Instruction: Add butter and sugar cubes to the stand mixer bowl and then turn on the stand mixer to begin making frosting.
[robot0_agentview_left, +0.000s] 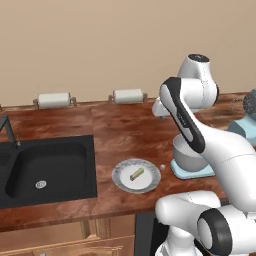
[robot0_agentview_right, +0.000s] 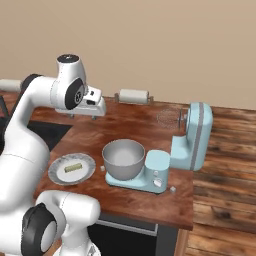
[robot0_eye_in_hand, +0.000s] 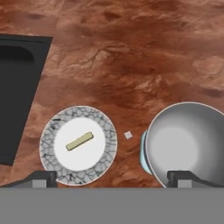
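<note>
Left base cam: butter (robot0_agentview_left: 137, 173) lies on plate (robot0_agentview_left: 120, 181) just left of mixer bowl (robot0_agentview_left: 188, 156), one sugar cube (robot0_agentview_left: 162, 166) btwn them. Right base cam: blue stand mixer (robot0_agentview_right: 192, 142) head tilted back, bowl on its base, another cube (robot0_agentview_right: 173, 189) by base's front-right corner. Hand cam: gripper (robot0_eye_in_hand: 112, 176) high over counter (robot0_eye_in_hand: 131, 65), fingers wide apart, empty, plate and bowl below.

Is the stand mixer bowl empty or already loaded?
Empty: the stand mixer bowl shows bare metal; the butter lies on the plate.

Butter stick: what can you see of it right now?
The butter is a small pale yellow-tan rectangular stick, lying flat near the middle of a white plate with a grey marbled rim. In the hand view it lies at a slant. Nothing but the plate touches it. The plate sits on the wooden counter between the sink and the metal mixer bowl.
</note>
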